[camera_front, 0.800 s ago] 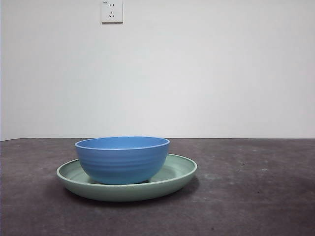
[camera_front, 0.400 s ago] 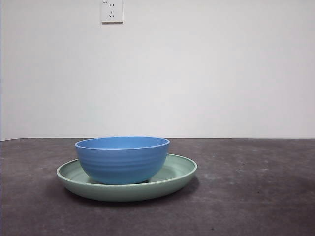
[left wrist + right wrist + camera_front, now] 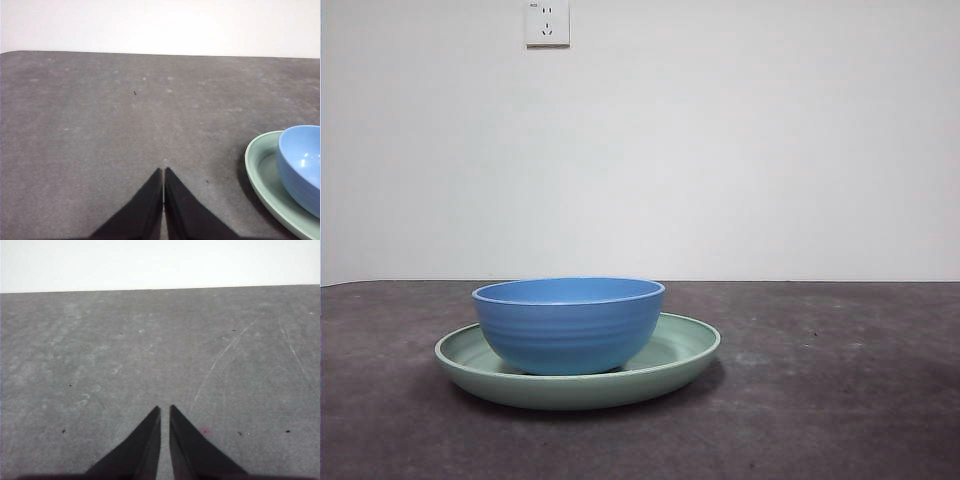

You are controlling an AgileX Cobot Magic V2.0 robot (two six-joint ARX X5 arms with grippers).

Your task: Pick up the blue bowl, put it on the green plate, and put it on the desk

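Your bowl [image 3: 569, 323] sits upright in the plate [image 3: 677, 352] on the desk [image 3: 840, 400]. Both your left gripper [image 3: 163, 172] and right gripper [image 3: 164, 410] hold nothing, jaws closed.

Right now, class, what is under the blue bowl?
The green plate lies under the blue bowl, itself resting on the desk. The plate's middle is hidden by the bowl's base.
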